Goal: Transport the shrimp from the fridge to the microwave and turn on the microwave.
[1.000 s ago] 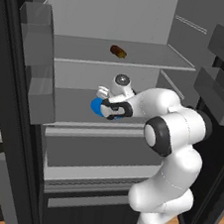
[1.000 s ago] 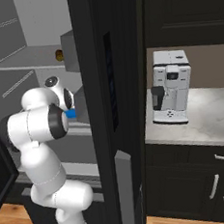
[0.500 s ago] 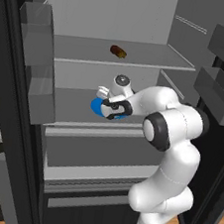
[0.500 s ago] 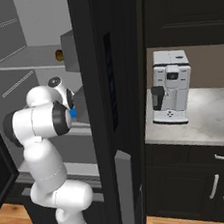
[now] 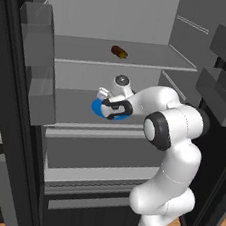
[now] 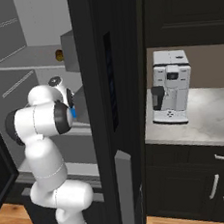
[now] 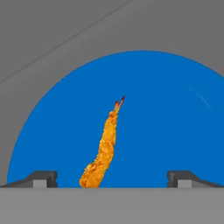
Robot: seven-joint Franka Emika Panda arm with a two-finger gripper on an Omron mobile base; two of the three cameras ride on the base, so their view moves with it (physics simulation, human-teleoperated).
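Grey shelves are lining the open fridge (image 5: 143,53), whose dark door is standing beside a stone counter carrying a white coffee machine (image 6: 170,86); no writing is legible. The white arm is reaching onto the middle shelf, its gripper (image 7: 112,179) hanging wide open and empty over the blue plate (image 7: 166,118). The orange shrimp (image 7: 104,148) is lying on that plate between the fingertips (image 7: 41,178), tail pointing toward 12 o'clock, while a brown food item (image 5: 119,51) is sitting on the shelf above.

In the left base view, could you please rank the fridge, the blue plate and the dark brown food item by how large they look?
1. The fridge, by far the largest.
2. The blue plate, partly covered by the arm.
3. The dark brown food item, smallest, though it sits farther back.
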